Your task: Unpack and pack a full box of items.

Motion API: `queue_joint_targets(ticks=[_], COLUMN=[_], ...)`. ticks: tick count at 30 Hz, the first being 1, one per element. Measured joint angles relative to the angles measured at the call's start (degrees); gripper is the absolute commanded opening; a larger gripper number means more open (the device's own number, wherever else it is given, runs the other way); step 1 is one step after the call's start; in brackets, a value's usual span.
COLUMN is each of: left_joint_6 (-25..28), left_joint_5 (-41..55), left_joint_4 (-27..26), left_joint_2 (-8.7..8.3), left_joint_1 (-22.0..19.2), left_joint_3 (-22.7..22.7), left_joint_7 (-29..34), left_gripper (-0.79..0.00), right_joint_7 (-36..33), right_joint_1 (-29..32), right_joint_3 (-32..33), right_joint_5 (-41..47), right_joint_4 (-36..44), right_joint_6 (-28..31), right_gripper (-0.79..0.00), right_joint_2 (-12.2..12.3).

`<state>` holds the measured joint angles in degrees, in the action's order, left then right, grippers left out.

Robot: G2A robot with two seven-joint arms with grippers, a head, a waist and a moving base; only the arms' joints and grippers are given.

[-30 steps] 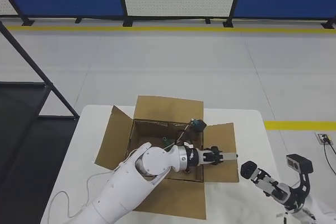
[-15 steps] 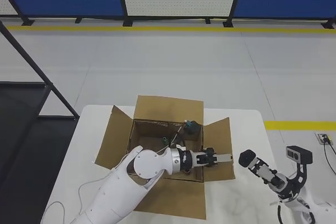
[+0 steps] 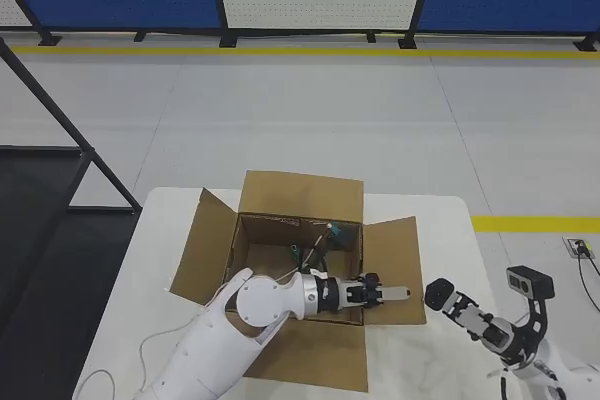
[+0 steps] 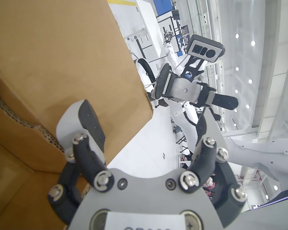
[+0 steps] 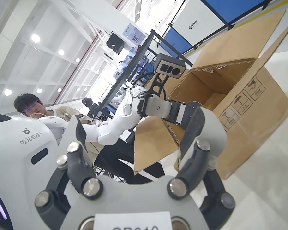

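An open cardboard box (image 3: 300, 190) stands on the white table (image 3: 160, 300) with its flaps spread out. What lies inside is too dark to tell, apart from something small and green (image 3: 294, 249). My left gripper (image 3: 395, 294) hangs open and empty over the right-hand flap (image 3: 395, 250), near the box's front right corner. In the left wrist view that gripper (image 4: 146, 120) has the flap (image 4: 50, 48) beside one finger. My right gripper (image 3: 438, 295) is just right of that flap, tilted upward. It (image 5: 139, 123) is open and empty, facing the box (image 5: 249, 111).
Bare table lies left of the box and between the right flap and the table's right edge. The near flap (image 3: 310, 360) reaches toward the table's front. A black frame (image 3: 40, 100) stands on the floor at the left.
My left gripper has drawn back toward the table's front along the right flap. The flap rose briefly and lies flatter again. The right gripper shifted slightly left.
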<state>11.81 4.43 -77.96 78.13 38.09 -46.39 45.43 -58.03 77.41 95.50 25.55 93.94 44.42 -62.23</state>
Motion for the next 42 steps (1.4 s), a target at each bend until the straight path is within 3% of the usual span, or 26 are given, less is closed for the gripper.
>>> queue_joint_targets(ticks=[6, 14, 22, 27, 31, 36, 42], left_joint_6=[-1.2, 0.2, 1.3, 1.2, 0.3, -0.4, 0.3], left_joint_5=[0.6, 1.6, 1.2, -2.0, -5.8, -11.0, -7.7], left_joint_4=[3.1, 6.5, 4.4, -3.0, -11.7, -25.3, -38.2], left_joint_2=[1.41, 2.87, 3.04, 1.65, -0.4, -3.32, -5.41], left_joint_1=[-3.2, -5.2, -4.4, -0.7, 4.1, 13.2, 24.0], left_joint_3=[1.6, 3.1, 1.5, -2.9, -9.7, -21.6, -35.8], left_joint_7=[-2.1, -2.6, -4.6, -7.1, -7.2, -5.2, -3.8], left_gripper=[0.0, 0.0, 0.0, 0.0, 0.0, 0.0, 0.0], right_joint_7=[-1.2, -0.9, 2.1, 5.5, 8.6, 9.8, 8.3], right_joint_1=[4.6, 3.9, 2.6, -1.1, -3.1, -4.7, -6.7], right_joint_3=[-1.8, -2.8, -3.0, -5.6, -6.4, -6.5, -6.8], right_joint_5=[-2.4, -4.6, -9.4, -13.1, -15.9, -17.0, -18.0], right_joint_4=[5.4, 4.3, 3.7, 2.2, 0.3, -1.0, -2.6], right_joint_6=[0.7, 0.6, -1.6, -4.6, -5.7, -6.0, -7.7], right_gripper=[0.0, 0.0, 0.0, 0.0, 0.0, 0.0, 0.0], right_joint_2=[0.5, 0.9, 1.2, 1.1, 1.0, 1.1, 1.5])
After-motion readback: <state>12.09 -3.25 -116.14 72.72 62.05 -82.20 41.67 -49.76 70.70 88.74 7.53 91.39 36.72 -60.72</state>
